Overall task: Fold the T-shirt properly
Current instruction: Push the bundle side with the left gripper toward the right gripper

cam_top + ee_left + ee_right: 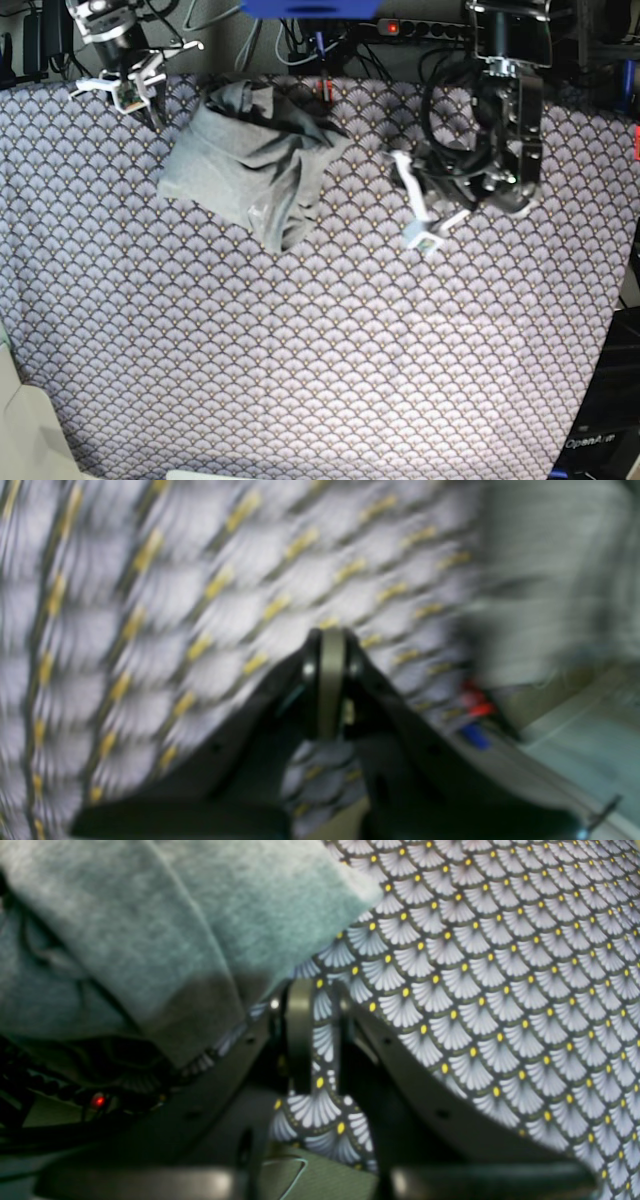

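Crumpled light grey knit T-shirt (250, 160) near patterned cloth's (320, 380) far edge; left gripper (331, 680) pressed together empty, right gripper (320, 1040) nearly shut, empty.

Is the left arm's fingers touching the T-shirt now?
No, the left fingers sit over the patterned cloth, apart from the T-shirt.

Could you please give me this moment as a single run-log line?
T-shirt: bunched heap, unfolded | left end effector: shut, empty, apart from shirt | right end effector: nearly shut, empty, above patterned cloth beside shirt
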Controlling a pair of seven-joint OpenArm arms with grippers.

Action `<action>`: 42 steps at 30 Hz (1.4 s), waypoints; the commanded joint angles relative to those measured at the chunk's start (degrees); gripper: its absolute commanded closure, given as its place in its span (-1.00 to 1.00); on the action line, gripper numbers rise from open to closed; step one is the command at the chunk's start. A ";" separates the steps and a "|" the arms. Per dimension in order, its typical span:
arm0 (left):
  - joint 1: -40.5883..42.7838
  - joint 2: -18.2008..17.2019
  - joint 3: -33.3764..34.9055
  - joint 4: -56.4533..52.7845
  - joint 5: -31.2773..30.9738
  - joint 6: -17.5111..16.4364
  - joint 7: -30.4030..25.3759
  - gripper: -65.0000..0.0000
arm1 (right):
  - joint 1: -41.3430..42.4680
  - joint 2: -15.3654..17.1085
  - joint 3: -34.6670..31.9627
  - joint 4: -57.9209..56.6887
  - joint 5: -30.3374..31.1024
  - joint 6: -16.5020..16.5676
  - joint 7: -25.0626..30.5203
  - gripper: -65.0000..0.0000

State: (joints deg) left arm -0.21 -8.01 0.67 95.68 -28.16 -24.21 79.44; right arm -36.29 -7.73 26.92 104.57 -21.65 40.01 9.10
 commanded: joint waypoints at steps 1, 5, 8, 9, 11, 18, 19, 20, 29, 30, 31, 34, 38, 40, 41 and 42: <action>-0.45 -0.30 1.93 1.95 -0.45 -0.19 0.56 1.00 | 0.03 0.03 0.12 1.05 1.03 -0.01 1.58 0.86; -0.45 -0.30 9.22 4.58 -0.36 0.34 0.56 1.00 | 0.29 0.03 0.12 0.88 1.03 -0.01 1.49 0.86; -0.45 -0.30 10.54 4.76 -0.28 0.34 0.56 1.00 | 0.38 0.03 0.12 0.88 1.03 -0.01 1.49 0.86; -0.36 -0.74 10.72 4.76 -0.28 0.34 0.56 1.00 | 0.38 0.03 0.12 0.96 1.03 -0.01 1.49 0.86; 1.04 -1.35 10.37 4.67 -0.19 0.34 0.56 1.00 | 0.38 0.03 0.12 0.96 1.03 -0.01 1.49 0.86; 2.63 -3.81 10.89 4.67 -0.45 0.34 0.56 1.00 | 0.38 -0.85 0.12 0.96 1.03 -0.01 1.49 0.86; 2.71 -3.46 10.89 4.58 -0.45 0.25 0.56 1.00 | 0.38 -0.85 0.12 0.96 1.03 -0.01 1.49 0.86; 2.71 -3.02 11.42 4.06 -0.45 0.25 0.56 1.00 | 0.38 -0.85 0.12 0.96 1.03 -0.01 1.49 0.86; 1.04 1.29 17.40 -2.71 0.25 0.43 0.56 1.00 | 0.38 -0.85 0.03 0.96 1.03 -0.01 1.49 0.86; 0.43 1.37 17.49 -3.85 0.25 0.43 0.56 1.00 | 0.38 -0.85 0.03 0.96 1.03 -0.01 1.49 0.86; -0.10 1.37 17.49 -5.35 0.25 0.43 0.56 1.00 | 0.38 -0.85 0.03 0.96 1.03 -0.01 1.49 0.86; -1.15 2.16 17.05 -9.57 0.25 0.43 -0.01 1.00 | 0.29 -0.85 -0.32 0.96 1.03 -0.01 1.49 0.86; -5.29 3.92 16.96 -16.25 0.16 0.43 -5.55 1.00 | -0.23 -0.85 -1.55 0.96 0.77 -0.01 1.49 0.86; -7.13 5.59 16.70 -18.89 0.16 0.43 -7.57 1.00 | -0.41 -0.85 -1.99 0.96 0.77 -0.01 1.49 0.86; -8.19 6.74 16.08 -20.29 0.16 0.43 -8.27 1.00 | -0.41 -0.85 -2.08 0.96 0.77 -0.01 1.49 0.86; -9.33 7.97 15.29 -21.44 0.16 0.43 -9.07 1.00 | -0.41 -0.85 -2.08 0.96 0.77 -0.01 1.49 0.86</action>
State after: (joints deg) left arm -8.23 -0.43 16.12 73.89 -30.85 -24.62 73.28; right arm -36.38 -8.69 24.67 104.57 -21.85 40.01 9.06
